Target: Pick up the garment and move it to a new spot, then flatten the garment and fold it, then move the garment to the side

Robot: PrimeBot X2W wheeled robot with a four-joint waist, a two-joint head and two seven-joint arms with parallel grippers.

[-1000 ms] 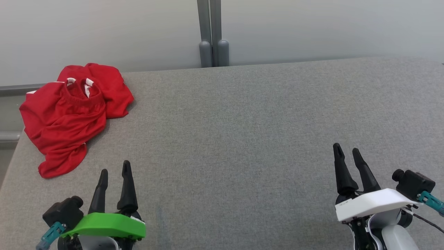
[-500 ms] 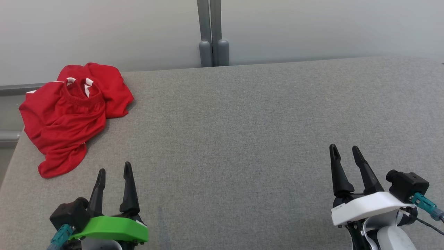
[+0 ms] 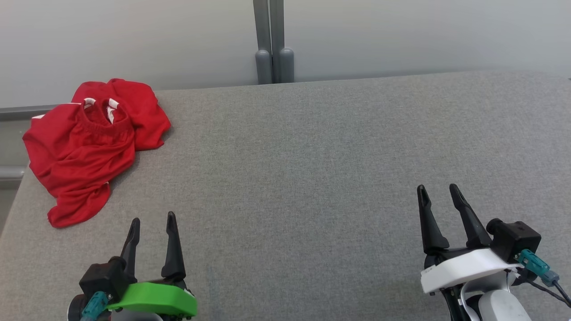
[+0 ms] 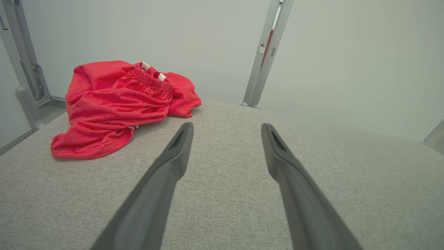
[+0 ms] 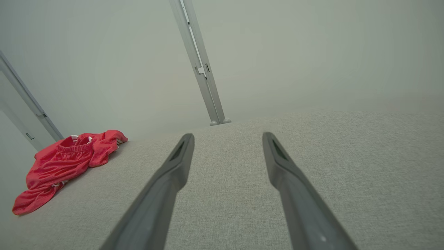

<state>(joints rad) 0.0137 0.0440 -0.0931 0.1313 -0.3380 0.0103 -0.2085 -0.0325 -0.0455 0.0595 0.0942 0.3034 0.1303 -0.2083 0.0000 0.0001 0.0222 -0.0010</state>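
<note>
Now my left gripper (image 3: 152,217) and right gripper (image 3: 437,186) sit further in, both wide open, empty; garment (image 3: 84,147) hogs far-left corner of worktop (image 3: 312,156).

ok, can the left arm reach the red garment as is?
Probably yes: left tool is open, and just grey tabletop lies between it and the crumpled red garment, far left.

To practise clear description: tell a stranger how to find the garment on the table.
Start at the big grey table. At its far left corner, beyond the left gripper, lies the garment, crumpled in a heap. It alone is bright red, with a gathered waistband and small white tabs.
</note>
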